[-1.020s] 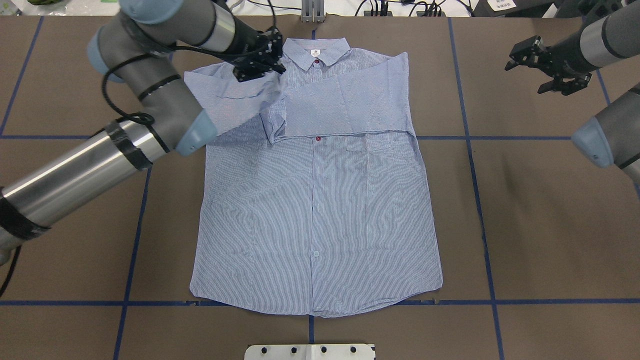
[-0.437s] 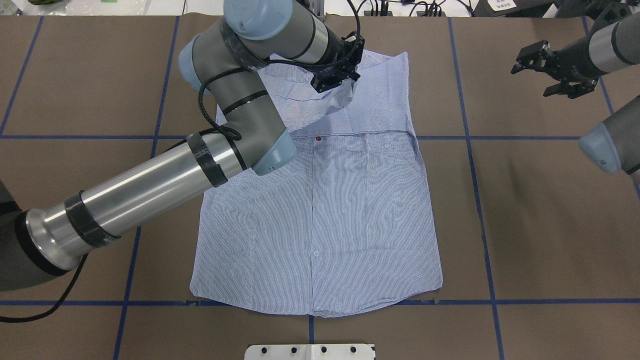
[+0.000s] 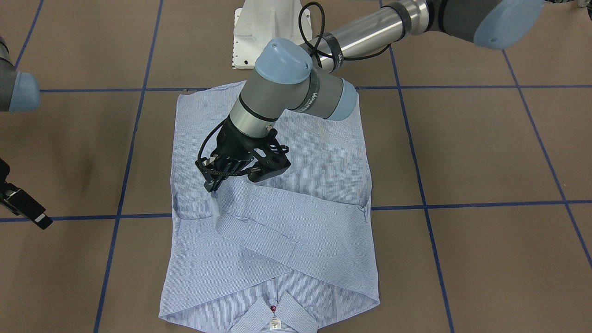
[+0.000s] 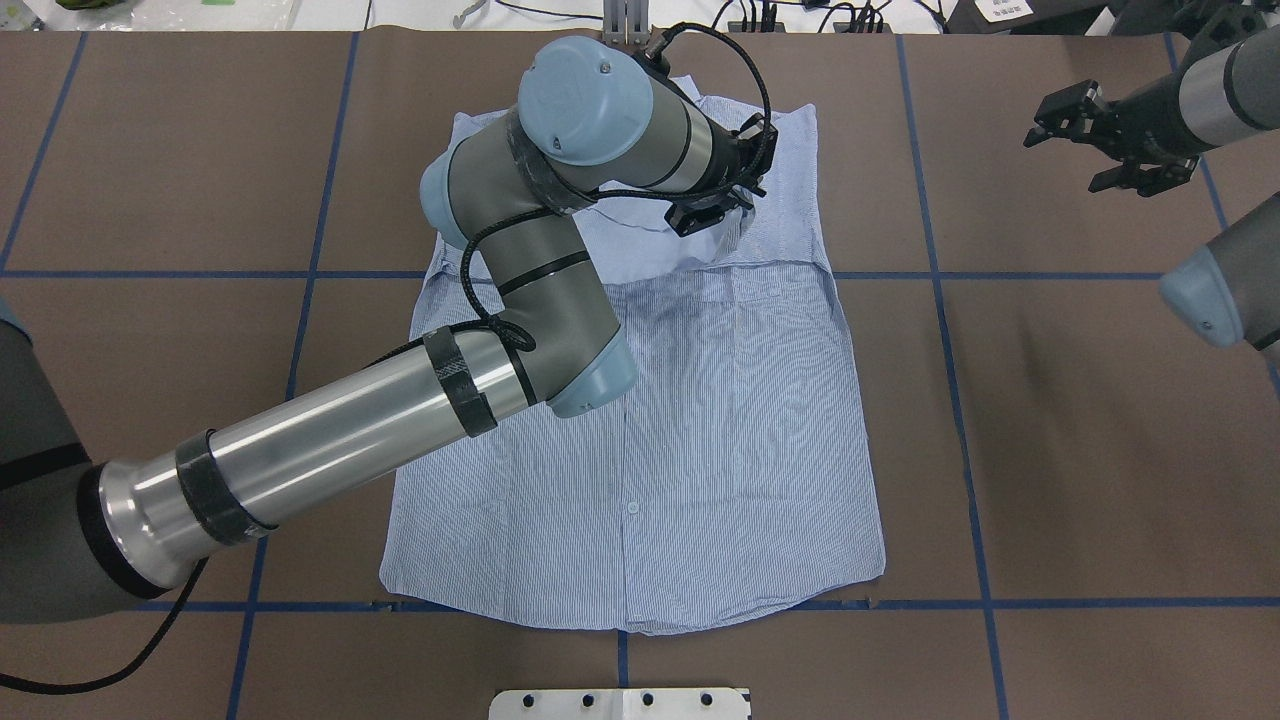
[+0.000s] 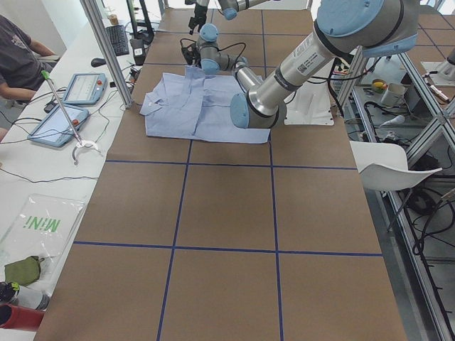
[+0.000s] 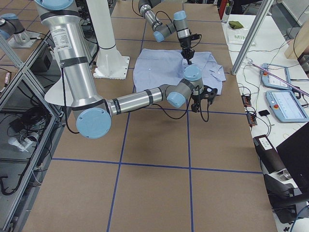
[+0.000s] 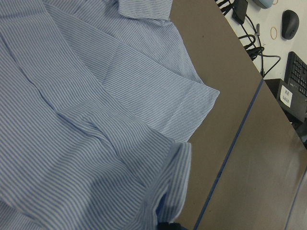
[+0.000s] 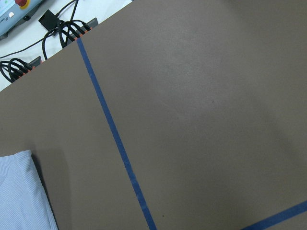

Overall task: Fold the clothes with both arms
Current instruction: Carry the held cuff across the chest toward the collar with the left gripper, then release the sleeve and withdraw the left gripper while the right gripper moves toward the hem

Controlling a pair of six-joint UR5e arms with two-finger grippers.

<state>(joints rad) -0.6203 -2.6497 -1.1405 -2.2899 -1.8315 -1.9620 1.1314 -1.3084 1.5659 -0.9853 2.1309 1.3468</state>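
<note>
The striped light blue shirt (image 4: 700, 450) lies flat and buttoned on the brown table, collar (image 3: 273, 314) at the far edge from the robot. Its left sleeve is folded across the chest. My left gripper (image 4: 735, 208) is starting to open at the cuff of the right sleeve (image 3: 286, 226) over the shirt's left chest, so the sleeves cross. The left wrist view shows the cuff (image 7: 168, 206) over the other sleeve. My right gripper (image 4: 1065, 160) is open and empty, well off the shirt to the right. Only the shirt's edge (image 8: 19, 196) shows in the right wrist view.
The white pedestal base (image 4: 620, 703) stands at the table's near edge. Blue tape lines (image 4: 945, 300) grid the table. Cables and plugs (image 4: 760, 15) lie along the far edge. An operator (image 5: 18, 57) sits past it with tablets (image 5: 82, 89).
My left gripper has carried the right sleeve from the shirt's right shoulder rightward across the collar to the left chest. The right gripper has barely moved.
</note>
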